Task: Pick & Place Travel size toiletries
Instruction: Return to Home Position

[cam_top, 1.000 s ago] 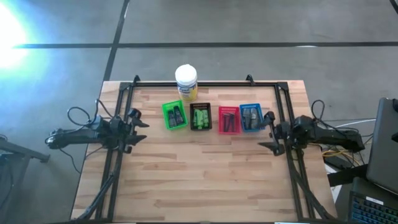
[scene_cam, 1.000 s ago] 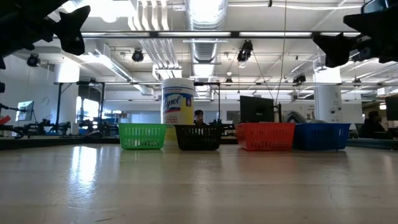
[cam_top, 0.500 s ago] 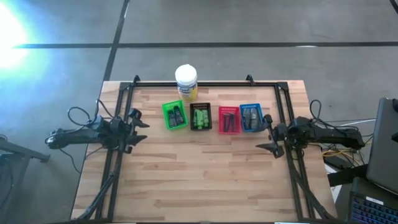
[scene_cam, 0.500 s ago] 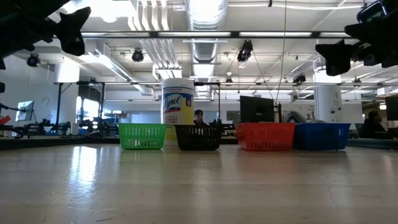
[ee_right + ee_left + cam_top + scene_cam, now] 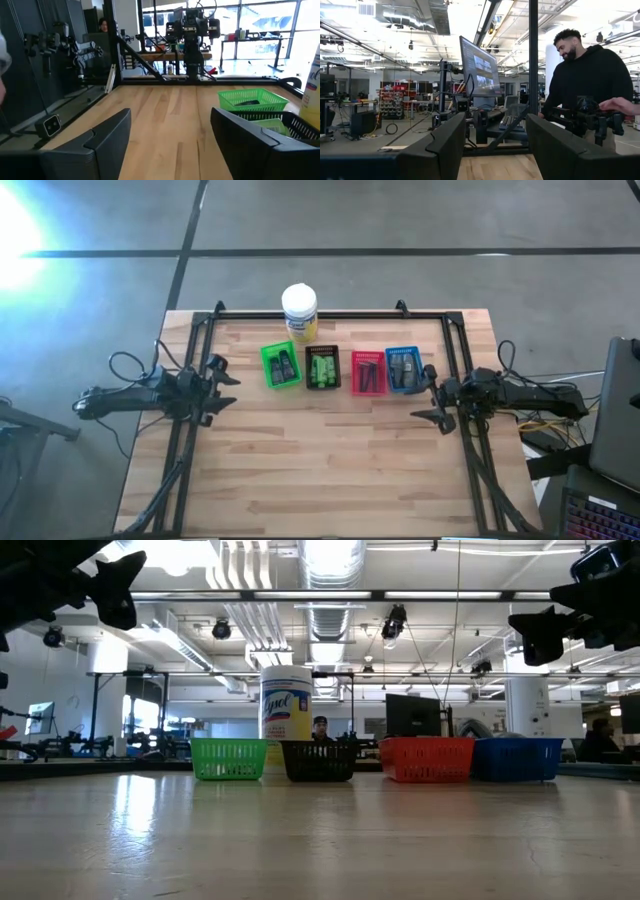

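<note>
Four small baskets stand in a row at the table's far middle. The green basket (image 5: 280, 366) and the blue basket (image 5: 403, 370) hold dark grey tubes. Bright green packs lie in the black basket (image 5: 322, 369), and dark sticks in the red basket (image 5: 368, 373). My left gripper (image 5: 226, 385) hovers open above the table's left side, well clear of the green basket. My right gripper (image 5: 426, 393) hovers open above the right side, just beyond the blue basket, with nothing between its fingers (image 5: 110, 135).
A yellow jar with a white lid (image 5: 299, 312) stands behind the green and black baskets. A black frame (image 5: 330, 313) runs round the table's far and side edges. Bare wood (image 5: 320, 470) fills the near half. A person (image 5: 592, 75) stands beyond the table's right side.
My right gripper has tipped down a little and rolled slightly; in the low view its finger sits lower than a second ago. The baskets and their contents have not moved.
</note>
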Tool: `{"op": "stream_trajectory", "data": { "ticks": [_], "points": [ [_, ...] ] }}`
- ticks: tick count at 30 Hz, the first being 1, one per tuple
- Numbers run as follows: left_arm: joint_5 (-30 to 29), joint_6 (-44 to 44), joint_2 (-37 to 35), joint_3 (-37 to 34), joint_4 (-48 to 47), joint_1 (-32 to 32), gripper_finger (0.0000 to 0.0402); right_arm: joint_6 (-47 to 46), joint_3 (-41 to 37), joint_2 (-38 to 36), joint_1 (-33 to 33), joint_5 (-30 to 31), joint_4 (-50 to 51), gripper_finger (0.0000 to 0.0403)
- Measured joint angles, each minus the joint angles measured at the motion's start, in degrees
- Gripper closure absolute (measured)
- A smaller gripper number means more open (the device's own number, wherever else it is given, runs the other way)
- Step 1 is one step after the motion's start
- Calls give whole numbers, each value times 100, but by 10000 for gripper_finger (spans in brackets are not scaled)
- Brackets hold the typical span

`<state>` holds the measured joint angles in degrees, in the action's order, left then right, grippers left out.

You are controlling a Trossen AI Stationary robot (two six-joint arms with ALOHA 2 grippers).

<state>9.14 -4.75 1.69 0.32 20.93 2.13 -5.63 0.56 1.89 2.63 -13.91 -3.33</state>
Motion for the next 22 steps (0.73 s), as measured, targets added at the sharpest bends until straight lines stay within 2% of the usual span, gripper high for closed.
{"op": "stream_trajectory", "data": {
  "ticks": [15, 22],
  "points": [
    [1, 0, 7, 20, 0, -2, 188, 2, 0, 11, 0, 0, 6, 169],
    [1, 0, 9, 22, 0, -2, 188, 4, 0, 9, 0, 0, 7, 159]
  ]
}}
